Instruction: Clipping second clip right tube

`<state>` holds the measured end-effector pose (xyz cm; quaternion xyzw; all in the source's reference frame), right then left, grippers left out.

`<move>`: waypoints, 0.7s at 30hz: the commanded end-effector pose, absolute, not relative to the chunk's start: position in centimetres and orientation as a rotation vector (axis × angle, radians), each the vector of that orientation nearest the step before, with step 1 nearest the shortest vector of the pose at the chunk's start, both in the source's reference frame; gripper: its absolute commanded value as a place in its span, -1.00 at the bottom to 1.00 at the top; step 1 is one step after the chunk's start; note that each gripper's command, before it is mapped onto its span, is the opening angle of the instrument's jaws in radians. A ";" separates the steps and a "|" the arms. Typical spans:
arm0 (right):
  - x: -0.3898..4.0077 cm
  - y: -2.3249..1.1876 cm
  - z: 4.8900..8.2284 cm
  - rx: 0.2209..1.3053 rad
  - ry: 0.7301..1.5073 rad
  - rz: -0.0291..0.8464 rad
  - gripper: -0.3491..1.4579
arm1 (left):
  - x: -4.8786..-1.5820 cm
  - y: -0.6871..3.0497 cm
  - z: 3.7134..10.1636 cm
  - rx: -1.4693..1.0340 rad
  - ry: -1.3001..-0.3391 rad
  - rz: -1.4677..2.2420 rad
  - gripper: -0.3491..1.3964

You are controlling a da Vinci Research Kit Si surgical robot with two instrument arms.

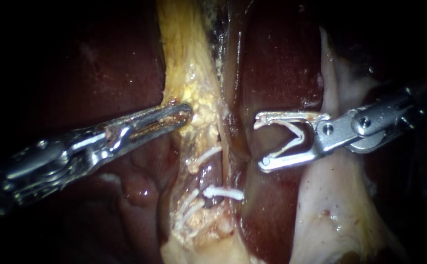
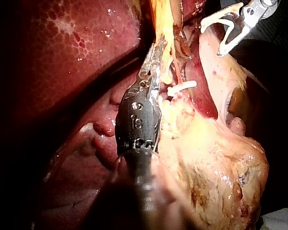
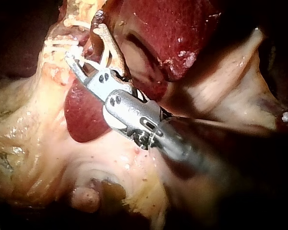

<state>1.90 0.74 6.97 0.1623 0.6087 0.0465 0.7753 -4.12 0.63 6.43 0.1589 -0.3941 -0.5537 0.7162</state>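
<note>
Holding an unclosed white clip between them, the jaws of the right instrument stand wide apart, each jaw touching one leg of the clip, and nothing else lies inside them. The right tube, as best I can pick it out, is the pale strand just ahead of the jaw tips, running crosswise to them along the edge of the dark liver. Further along that strand, off to the side of the lower jaw, a seated clip already crosses it.

The left instrument has its jaws clenched on the rim of the yellow fatty tissue on the far side of the tube from the right jaws. This seems to be what stretches the strand out.

To do the step well, I would:
- Advance the right jaws straight ahead until the tube sits deep in the clip's throat, one leg on each side.
- Keep the clip square to the tube and apart from the seated clip.
- Check that both clip tips show beyond the tube, with no liver or fat caught between them, before squeezing.
- Hold the left instrument's pull steady; a slack tube could slip out.
</note>
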 end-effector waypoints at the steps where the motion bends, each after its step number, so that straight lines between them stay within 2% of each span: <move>1: 1.90 0.74 6.97 0.352 1.317 0.101 0.05 | -4.12 0.63 6.43 0.352 -0.872 -1.225 -1.00; 2: 1.90 0.73 6.98 0.351 1.317 0.101 0.05 | -4.10 0.64 6.40 0.354 -0.872 -1.225 -1.00; 6: 1.94 0.59 7.05 0.477 1.300 0.223 0.05 | -3.96 0.74 6.24 0.360 -0.867 -1.228 -1.00; 10: 2.09 0.42 7.22 0.617 1.246 0.351 0.05 | -3.77 0.85 6.01 0.347 -0.882 -1.244 -1.00; 13: 2.21 0.28 7.37 0.693 1.208 0.413 0.05 | -3.69 0.86 5.83 0.341 -0.888 -1.254 -1.00; 21: 2.52 0.07 7.88 0.756 1.120 0.512 0.02 | -3.69 0.76 5.56 0.334 -0.893 -1.265 -1.00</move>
